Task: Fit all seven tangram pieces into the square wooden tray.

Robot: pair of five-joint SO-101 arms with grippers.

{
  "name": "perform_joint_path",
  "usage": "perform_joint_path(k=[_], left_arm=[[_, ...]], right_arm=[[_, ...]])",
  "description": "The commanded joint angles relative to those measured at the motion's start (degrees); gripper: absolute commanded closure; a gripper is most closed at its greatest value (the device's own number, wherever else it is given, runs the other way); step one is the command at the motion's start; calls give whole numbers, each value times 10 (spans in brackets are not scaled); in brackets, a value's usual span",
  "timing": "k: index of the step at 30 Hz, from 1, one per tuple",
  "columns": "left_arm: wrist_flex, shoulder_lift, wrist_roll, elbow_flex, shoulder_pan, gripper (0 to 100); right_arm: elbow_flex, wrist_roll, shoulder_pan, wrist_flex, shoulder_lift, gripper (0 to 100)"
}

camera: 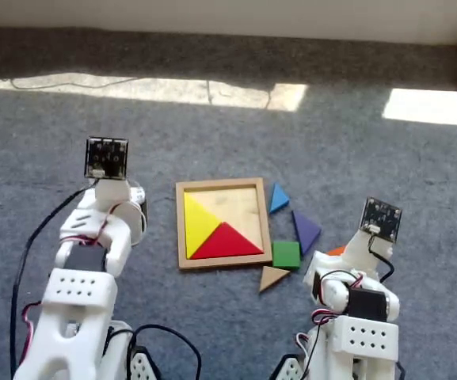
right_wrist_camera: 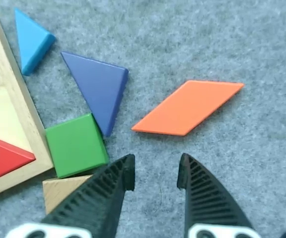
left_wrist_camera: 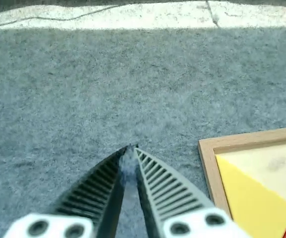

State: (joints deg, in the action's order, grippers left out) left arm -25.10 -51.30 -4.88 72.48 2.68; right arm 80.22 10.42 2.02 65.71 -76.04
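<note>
The square wooden tray (camera: 221,184) lies on the grey carpet between the two arms, holding a yellow triangle (camera: 197,219) and a red triangle (camera: 226,241). To its right lie a light blue triangle (camera: 277,198), a purple triangle (camera: 305,229), a green square (camera: 286,254), a plain wood triangle (camera: 272,277) and an orange parallelogram (right_wrist_camera: 188,107). My right gripper (right_wrist_camera: 155,172) is open just short of the orange parallelogram, holding nothing. My left gripper (left_wrist_camera: 132,147) is shut and empty over bare carpet beside the tray's corner (left_wrist_camera: 208,147).
Grey carpet (camera: 46,111) surrounds the tray, with sunlit patches (camera: 426,105) along the far side. Black cables (camera: 157,332) trail near the arm bases at the front.
</note>
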Motion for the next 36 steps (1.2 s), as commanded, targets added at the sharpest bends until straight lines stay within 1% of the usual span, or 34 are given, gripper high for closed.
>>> perform_joint_path(k=[1,12,16,19,24,27,31,33,36], left_arm=[[11,-160,0,73,11,993],[7,-444,11,254,13,993],[-101,-507,80,248,32,993],[-177,-530,102,247,32,993],[-251,-529,100,247,32,993],[-312,-529,99,247,32,993],[-412,-529,100,247,29,993],[-425,-529,99,247,29,993],[-424,-529,99,247,29,993]], right_arm=[[-7,0,0,-11,-6,853],[-7,0,0,-11,-6,853],[-4,-3,0,-25,-6,853],[-1,-3,0,-63,-6,853],[-7,-4,0,-63,-6,853],[-10,-8,3,-62,-6,853],[-68,-79,0,-62,0,853],[-103,-98,-1,-58,0,853],[-192,-97,-36,-9,36,854]])
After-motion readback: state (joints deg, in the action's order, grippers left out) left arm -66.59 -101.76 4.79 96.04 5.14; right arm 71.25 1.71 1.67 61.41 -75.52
